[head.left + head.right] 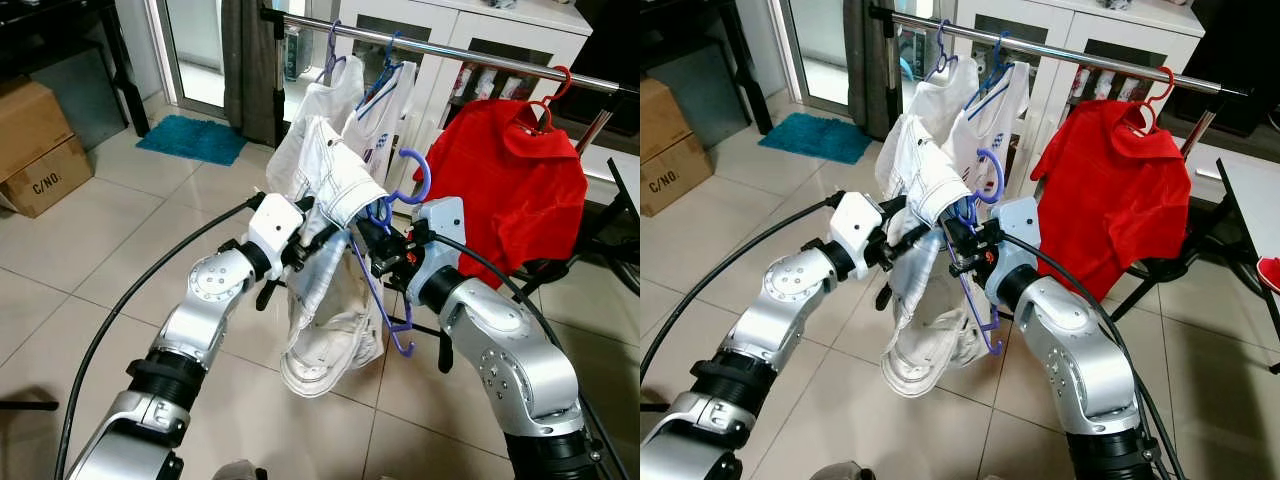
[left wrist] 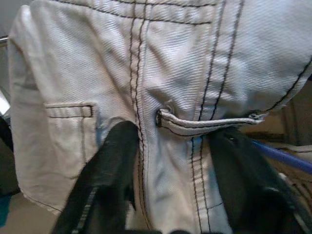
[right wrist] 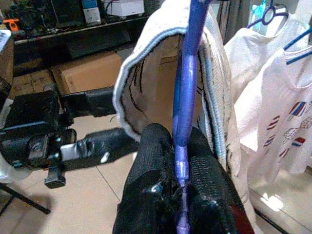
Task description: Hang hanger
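Observation:
A purple plastic hanger (image 1: 420, 170) carries a pair of white denim shorts (image 1: 330, 300) with dark stitching, held up in front of me. My right gripper (image 1: 385, 250) is shut on the hanger's stem (image 3: 187, 73) just below the hook, which points up. My left gripper (image 1: 310, 235) is at the shorts' waistband, open. Its two fingers (image 2: 105, 180) stand wide apart against flat fabric near a belt loop (image 2: 204, 124). The metal clothes rail (image 1: 480, 55) runs across behind, above and beyond the hook.
On the rail hang two white T-shirts (image 1: 385, 110) on blue hangers and a red shirt (image 1: 520, 190) on a red hanger. A cardboard box (image 1: 35, 140) and a blue mat (image 1: 190, 138) lie on the tiled floor at left. White cabinets stand behind the rail.

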Controlling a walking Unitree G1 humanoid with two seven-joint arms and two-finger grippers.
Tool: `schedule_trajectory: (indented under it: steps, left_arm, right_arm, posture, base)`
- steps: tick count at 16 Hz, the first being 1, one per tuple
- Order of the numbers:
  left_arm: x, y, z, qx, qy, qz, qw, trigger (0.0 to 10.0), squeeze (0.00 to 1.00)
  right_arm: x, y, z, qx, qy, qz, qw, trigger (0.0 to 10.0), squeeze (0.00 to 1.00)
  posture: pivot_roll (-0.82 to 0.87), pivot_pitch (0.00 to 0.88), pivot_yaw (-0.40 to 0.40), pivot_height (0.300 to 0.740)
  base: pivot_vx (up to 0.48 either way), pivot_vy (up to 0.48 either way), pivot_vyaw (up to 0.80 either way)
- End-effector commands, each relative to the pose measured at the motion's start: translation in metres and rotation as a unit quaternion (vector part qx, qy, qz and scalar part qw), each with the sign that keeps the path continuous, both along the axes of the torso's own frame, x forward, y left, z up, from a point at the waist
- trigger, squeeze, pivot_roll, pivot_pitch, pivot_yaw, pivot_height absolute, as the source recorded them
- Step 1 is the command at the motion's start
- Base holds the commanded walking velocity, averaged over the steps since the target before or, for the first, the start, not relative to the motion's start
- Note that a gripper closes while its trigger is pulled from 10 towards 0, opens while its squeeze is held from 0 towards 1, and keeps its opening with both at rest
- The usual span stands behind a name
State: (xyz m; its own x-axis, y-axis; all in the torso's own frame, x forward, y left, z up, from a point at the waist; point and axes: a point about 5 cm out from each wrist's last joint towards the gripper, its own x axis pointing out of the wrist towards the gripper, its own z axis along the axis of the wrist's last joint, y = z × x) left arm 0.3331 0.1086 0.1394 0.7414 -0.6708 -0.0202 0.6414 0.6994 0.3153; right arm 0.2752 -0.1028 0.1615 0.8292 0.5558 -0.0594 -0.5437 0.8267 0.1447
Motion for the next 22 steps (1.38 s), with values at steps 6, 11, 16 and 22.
schedule_trajectory:
  steps: [6,11,16,22]
  left_arm:
    - [0.009,0.005,0.012,0.003,-0.038,0.038,0.999,0.0,0.00]
    - [0.009,0.003,0.013,-0.012,-0.048,0.041,0.998,0.0,0.00]
    - [0.007,0.006,0.019,-0.035,-0.059,0.046,0.997,0.0,0.00]
    - [0.008,0.026,0.066,-0.082,-0.116,0.071,0.987,0.0,0.00]
  right_arm:
    - [0.002,-0.004,0.025,0.050,-0.042,-0.007,0.998,0.0,0.00]
    - [0.005,-0.008,0.023,0.062,-0.034,-0.023,0.997,0.0,0.00]
    - [0.008,-0.013,0.020,0.055,-0.023,-0.040,0.997,0.0,0.00]
    - [-0.009,-0.017,-0.025,-0.104,0.067,0.037,0.992,0.0,0.00]
  posture:
    - [-0.08,0.000,-0.077,0.740]
    - [-0.08,0.000,-0.080,0.740]
    - [-0.08,0.000,-0.080,0.740]
    - [-0.08,0.000,-0.084,0.740]
  base:
    - [0.000,0.000,0.00]
    - [0.000,0.000,0.00]
    - [0.000,0.000,0.00]
    - [0.000,0.000,0.00]
